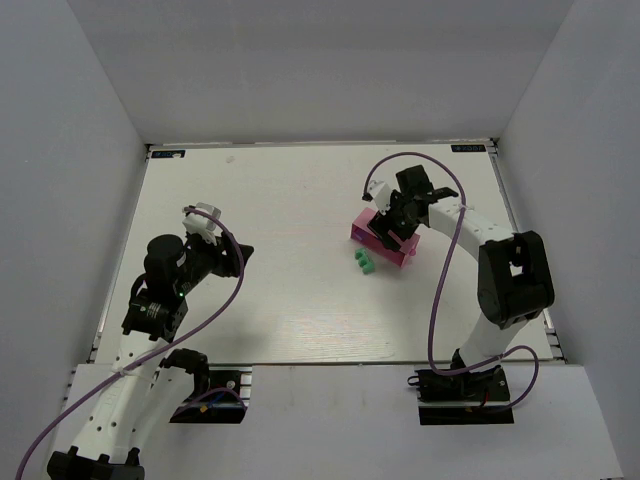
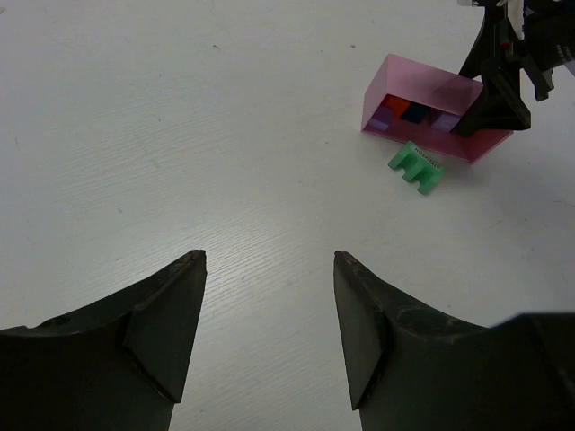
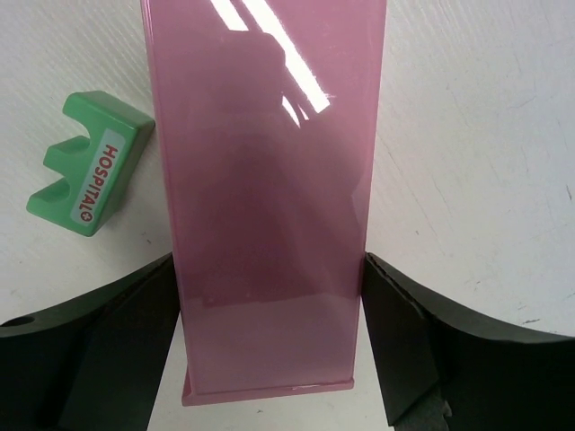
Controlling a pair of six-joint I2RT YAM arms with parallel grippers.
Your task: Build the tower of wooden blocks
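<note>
White counter (image 2: pixel 180 135): most of the wood block tower (image 2: pixel 409 114) sits loose inside the pink tray (image 2: pixel 422 76), with the green block (image 2: pixel 416 167) just beside it. Right claw (image 3: pixel 269 259) straddles the tray walls, but I cannot tell if it is gripping; left claw (image 2: pixel 269 256) is apart and empty. Best to clamp squarely and tip slowly.

The tray (image 3: pixel 269 224) is glossy pink, the block (image 3: pixel 85 166) green with a red-lettered white label.

You see a glossy pink tray (image 1: pixel 362 229) resting on the white tabletop (image 1: pixel 280 220), right of centre. Its open side faces the left wrist view. Plain grey walls (image 1: pixel 320 60) enclose the tabletop on three sides.
</note>
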